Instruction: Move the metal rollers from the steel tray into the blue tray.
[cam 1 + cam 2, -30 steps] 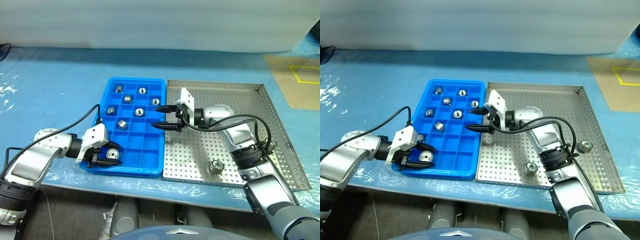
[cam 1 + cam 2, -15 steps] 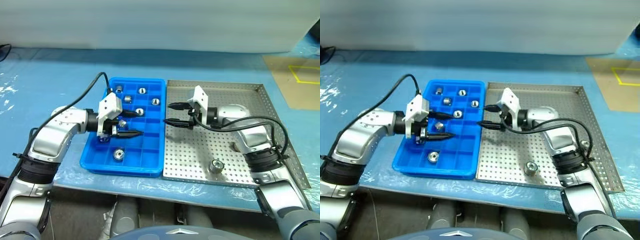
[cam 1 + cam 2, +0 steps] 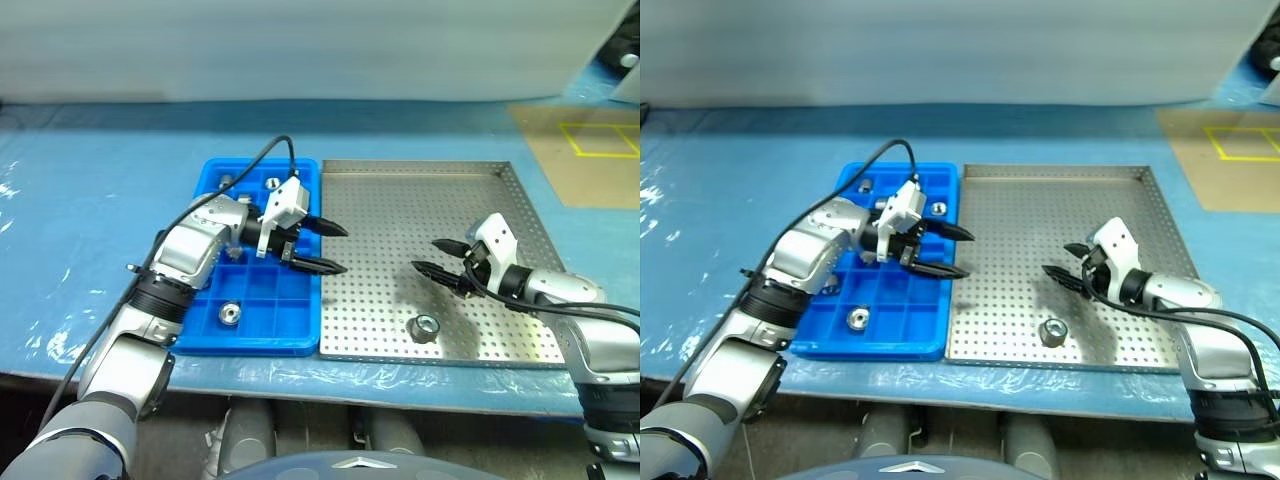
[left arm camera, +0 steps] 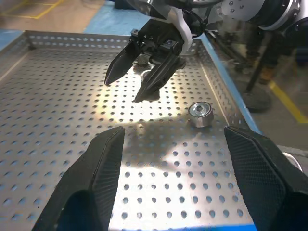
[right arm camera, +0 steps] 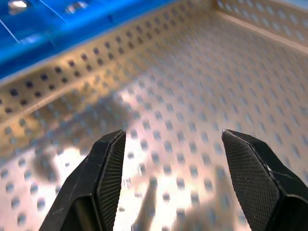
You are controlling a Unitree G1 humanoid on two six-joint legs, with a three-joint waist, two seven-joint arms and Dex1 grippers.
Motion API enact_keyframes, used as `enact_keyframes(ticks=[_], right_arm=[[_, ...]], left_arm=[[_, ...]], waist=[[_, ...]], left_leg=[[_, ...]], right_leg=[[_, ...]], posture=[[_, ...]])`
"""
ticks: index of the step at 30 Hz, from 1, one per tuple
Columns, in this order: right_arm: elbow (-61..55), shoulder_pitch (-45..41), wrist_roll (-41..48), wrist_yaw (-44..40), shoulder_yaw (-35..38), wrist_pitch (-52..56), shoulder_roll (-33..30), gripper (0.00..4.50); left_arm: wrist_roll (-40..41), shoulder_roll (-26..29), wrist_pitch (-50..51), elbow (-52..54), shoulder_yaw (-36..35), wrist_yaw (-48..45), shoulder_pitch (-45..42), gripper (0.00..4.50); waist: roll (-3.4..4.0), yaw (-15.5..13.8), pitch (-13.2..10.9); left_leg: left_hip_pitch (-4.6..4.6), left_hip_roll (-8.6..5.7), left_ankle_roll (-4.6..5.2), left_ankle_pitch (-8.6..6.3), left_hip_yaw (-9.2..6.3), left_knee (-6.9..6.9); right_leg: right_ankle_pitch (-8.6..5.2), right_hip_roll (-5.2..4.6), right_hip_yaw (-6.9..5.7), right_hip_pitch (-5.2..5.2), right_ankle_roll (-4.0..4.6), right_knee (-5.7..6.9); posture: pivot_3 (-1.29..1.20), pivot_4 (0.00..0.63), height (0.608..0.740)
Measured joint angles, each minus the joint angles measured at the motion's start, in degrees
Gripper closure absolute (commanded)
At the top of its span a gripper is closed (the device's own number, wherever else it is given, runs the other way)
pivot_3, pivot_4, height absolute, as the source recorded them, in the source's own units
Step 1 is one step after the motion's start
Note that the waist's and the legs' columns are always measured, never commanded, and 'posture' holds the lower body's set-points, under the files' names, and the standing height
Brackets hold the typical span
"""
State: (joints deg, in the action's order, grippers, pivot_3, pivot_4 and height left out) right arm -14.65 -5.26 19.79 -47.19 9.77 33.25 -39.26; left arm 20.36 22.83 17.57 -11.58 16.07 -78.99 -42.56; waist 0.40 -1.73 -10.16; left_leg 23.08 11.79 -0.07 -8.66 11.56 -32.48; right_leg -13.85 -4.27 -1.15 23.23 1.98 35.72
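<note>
Pale blue sheeting covers the table under the steel tray (image 3: 520,205) and the blue tray (image 3: 205,320). One roller (image 3: 426,327) lies on the steel tray's perforated floor near its front edge, another farther right — likely dense, hard, slick; best pinched across its round sides. Both grippers hover with fingers apart, empty — left gripper (image 3: 322,246), right gripper (image 3: 436,256).

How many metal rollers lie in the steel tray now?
2: a metal roller lies on the steel tray floor near its front rim, and another farther right, behind the right gripper's fingers. The right arm covers part of the tray, so more may be hidden.
</note>
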Motion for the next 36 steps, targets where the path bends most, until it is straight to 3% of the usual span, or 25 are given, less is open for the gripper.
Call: enact_keyframes(ticks=[5,15,18,21,23,24,26,36], right_arm=[[-3.0,5.0,0.7,3.5,2.6,0.8,0.5,1.20],[-0.3,5.7,-0.1,6.3,1.1,-1.7,2.9,1.20],[3.6,4.6,-1.3,6.9,0.9,-4.3,3.1,1.86],[6.3,3.4,-2.4,7.0,0.6,-6.4,3.1,2.80],[7.3,2.5,-2.8,7.0,0.3,-6.6,3.1,2.80],[7.6,2.0,-2.8,6.8,0.0,-6.6,3.2,3.31],[8.3,0.9,-2.8,6.3,-0.8,-6.7,3.4,3.70],[9.2,-0.7,-3.3,5.9,-2.5,-7.3,3.4,3.74]], left_arm=[[-1.5,-2.5,-3.4,-4.1,1.2,-2.6,-2.0,0.99],[-2.8,-2.6,-5.1,-5.7,1.3,-3.5,-2.1,0.99],[-2.8,-1.8,-4.5,-4.2,1.2,-3.1,-1.4,0.99],[-2.7,-0.5,-3.8,-2.4,1.1,-2.7,-0.3,0.99],[-2.7,0.1,-3.1,-1.2,0.8,-2.4,0.7,0.99],[-2.7,0.5,-2.8,-0.7,0.8,-2.2,0.9,0.99],[-2.7,1.0,-2.5,-0.2,0.6,-1.7,1.2,0.99],[-2.7,2.2,-2.0,0.9,0.4,-0.9,2.4,0.99]], waist=[[0.00,2.8,0.0],[0.03,3.5,0.0],[0.03,3.4,0.0],[0.03,3.4,0.0],[0.03,3.4,0.0],[0.03,3.3,0.0],[0.03,3.3,0.0],[0.04,2.3,0.0]], left_leg=[[-0.11,-0.02,-0.03,0.01,-0.01,-0.02],[-0.02,0.01,0.14,-0.09,-0.02,-0.20],[-0.02,0.02,0.16,-0.11,-0.02,-0.22],[-0.06,0.03,0.16,-0.11,-0.02,-0.23],[-0.07,0.03,0.16,-0.11,-0.03,-0.23],[-0.08,0.04,0.15,-0.10,-0.03,-0.24],[-0.08,0.04,0.15,-0.10,-0.02,-0.24],[-0.08,0.04,0.16,-0.11,-0.01,-0.23]], right_leg=[[0.01,0.07,-0.02,-0.03,0.01,0.03],[0.01,-0.01,-0.02,-0.10,0.01,0.01],[0.01,-0.04,-0.04,-0.13,0.01,0.00],[0.01,-0.03,-0.06,-0.19,0.01,0.00],[0.01,-0.03,-0.07,-0.20,0.01,0.01],[0.01,-0.03,-0.07,-0.20,0.01,0.02],[0.01,-0.03,-0.07,-0.20,0.01,0.03],[0.02,-0.06,-0.07,-0.21,0.01,0.01]], posture=[[-0.44,0.150,0.740],[-0.37,0.150,0.740],[-0.36,0.150,0.740],[-0.33,0.150,0.740],[-0.32,0.150,0.740],[-0.32,0.150,0.740],[-0.31,0.150,0.740],[-0.30,0.150,0.740]])
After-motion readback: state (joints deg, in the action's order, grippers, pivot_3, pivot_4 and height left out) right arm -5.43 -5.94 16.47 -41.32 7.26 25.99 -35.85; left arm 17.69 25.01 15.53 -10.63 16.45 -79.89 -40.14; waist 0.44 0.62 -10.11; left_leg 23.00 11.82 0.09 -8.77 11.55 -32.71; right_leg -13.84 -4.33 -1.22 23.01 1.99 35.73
